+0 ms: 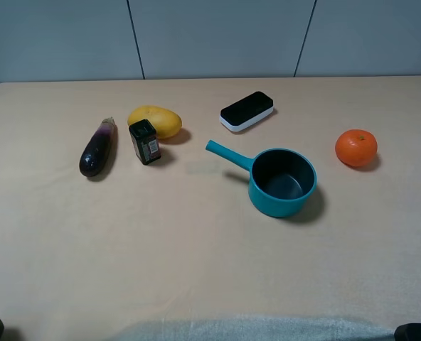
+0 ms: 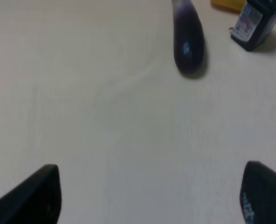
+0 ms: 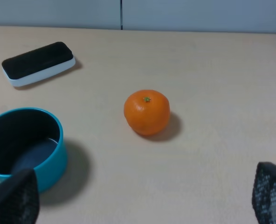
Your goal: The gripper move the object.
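The left gripper (image 2: pixel 149 196) hangs above the bare beige table (image 1: pixel 196 249) with its jaws spread wide and nothing between them. The eggplant (image 2: pixel 188 39) lies flat on the table well ahead of those jaws, a little off their centre line toward one finger, rounded dark end nearest them and pale stem end pointing away. Beyond it, further to that side, stand a small black box (image 2: pixel 257 23) and the edge of a yellow mango (image 2: pixel 227 4).

The right gripper (image 3: pixel 142 205) also has its jaws wide apart and empty. An orange (image 3: pixel 147 112) sits ahead of them near their centre line, a teal saucepan (image 3: pixel 28 147) is just beyond one finger, and a black-and-white board eraser (image 3: pixel 37 63) lies further off.
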Robot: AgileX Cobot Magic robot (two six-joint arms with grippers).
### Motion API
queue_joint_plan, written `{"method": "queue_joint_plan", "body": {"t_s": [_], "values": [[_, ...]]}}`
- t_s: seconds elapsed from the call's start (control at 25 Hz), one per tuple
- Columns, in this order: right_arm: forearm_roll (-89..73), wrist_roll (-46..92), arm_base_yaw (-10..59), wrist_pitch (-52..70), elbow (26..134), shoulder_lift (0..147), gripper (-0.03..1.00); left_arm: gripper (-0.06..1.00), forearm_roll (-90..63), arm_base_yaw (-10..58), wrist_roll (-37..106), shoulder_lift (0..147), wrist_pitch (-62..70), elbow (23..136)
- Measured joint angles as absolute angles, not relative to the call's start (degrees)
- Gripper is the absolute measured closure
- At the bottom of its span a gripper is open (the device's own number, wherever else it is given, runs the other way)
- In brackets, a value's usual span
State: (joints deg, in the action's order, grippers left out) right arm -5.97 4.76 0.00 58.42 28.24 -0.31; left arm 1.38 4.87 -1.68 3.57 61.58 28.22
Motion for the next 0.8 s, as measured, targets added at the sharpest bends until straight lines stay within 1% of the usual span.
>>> {"method": "queue_joint_plan", "body": {"t_s": [0.8], "values": [[-5.97,4.76,0.00,58.42,28.24,-0.31,0.27,0.17,1.32,4.93,-0.75,3.05,61.10,27.84]]}}
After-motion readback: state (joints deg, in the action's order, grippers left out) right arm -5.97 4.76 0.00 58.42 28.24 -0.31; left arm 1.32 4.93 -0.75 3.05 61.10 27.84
